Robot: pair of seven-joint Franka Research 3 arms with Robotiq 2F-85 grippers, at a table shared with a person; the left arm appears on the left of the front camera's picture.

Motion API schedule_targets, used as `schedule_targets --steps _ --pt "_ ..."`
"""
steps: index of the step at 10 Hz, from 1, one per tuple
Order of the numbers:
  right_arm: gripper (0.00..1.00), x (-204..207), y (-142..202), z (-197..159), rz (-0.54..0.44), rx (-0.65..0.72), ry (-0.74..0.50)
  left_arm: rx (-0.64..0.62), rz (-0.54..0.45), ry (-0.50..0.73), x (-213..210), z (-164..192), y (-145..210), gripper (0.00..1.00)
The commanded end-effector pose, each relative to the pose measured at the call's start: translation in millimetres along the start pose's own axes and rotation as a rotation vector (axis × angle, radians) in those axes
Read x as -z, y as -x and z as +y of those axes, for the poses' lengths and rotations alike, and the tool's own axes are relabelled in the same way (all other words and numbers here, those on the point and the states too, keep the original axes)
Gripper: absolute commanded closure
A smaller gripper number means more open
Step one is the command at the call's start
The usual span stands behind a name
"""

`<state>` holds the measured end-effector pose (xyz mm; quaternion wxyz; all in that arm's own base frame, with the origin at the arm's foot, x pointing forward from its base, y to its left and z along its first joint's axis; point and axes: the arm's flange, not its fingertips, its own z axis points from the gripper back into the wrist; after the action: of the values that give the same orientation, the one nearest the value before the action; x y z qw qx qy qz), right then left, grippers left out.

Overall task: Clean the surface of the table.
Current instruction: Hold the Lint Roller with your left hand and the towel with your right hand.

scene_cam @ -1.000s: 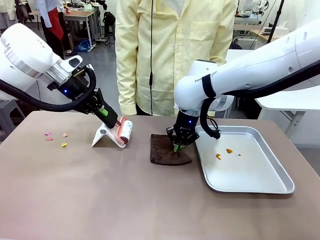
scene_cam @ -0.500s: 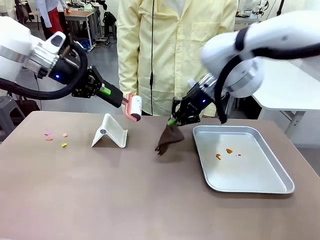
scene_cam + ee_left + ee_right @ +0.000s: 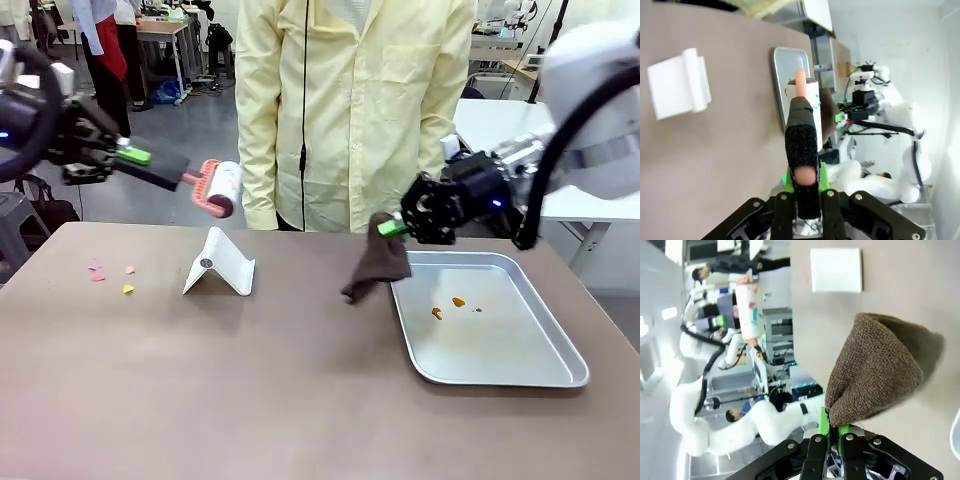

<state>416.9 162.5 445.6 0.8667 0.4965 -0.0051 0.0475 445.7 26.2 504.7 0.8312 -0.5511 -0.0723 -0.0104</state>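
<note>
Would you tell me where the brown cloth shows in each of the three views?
Front: cloth hangs at centre, just left of the tray.
Left wrist: cloth is a dark strip right of the roller.
Right wrist: cloth is large, centre-right.
Shared landmark: white stand.

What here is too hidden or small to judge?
- Front view: pink and yellow scraps on the taupe-brown table, too small to identify.
- Front view: orange bits in the rectangular silver metal tray, too small.
- Left wrist view: white lint roller, mostly hidden by its black foam handle.
- Right wrist view: brown cloth hides the table behind it.
</note>
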Motion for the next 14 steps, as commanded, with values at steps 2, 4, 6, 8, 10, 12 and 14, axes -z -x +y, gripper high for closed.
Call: schedule_targets --steps 2,4,6,8,10,12,14 --pt "1.0 -51 95 -13 -0.115 -0.153 -0.082 -0.002 0.028 0.051 -65 22 44 1.0" --pt "1.0 -105 141 -29 -0.192 -0.16 -0.117 0.019 0.003 0.041 -120 43 89 1.0" --pt "1.0 -160 165 -52 -0.342 -0.106 -0.172 0.058 -0.006 0.001 -166 71 131 1.0" --pt "1.0 -192 177 -75 -0.26 -0.27 -0.239 0.076 -0.098 0.082 -184 103 163 1.0" --pt "1.0 -220 182 -116 -0.284 -0.242 -0.146 0.063 -0.162 0.144 -184 129 192 1.0" --pt "1.0 -230 182 -145 -0.321 -0.281 -0.096 0.074 -0.159 0.126 -169 129 195 1.0" --pt "1.0 -232 184 -131 -0.289 -0.237 -0.124 0.039 -0.155 0.117 -178 138 200 1.0"
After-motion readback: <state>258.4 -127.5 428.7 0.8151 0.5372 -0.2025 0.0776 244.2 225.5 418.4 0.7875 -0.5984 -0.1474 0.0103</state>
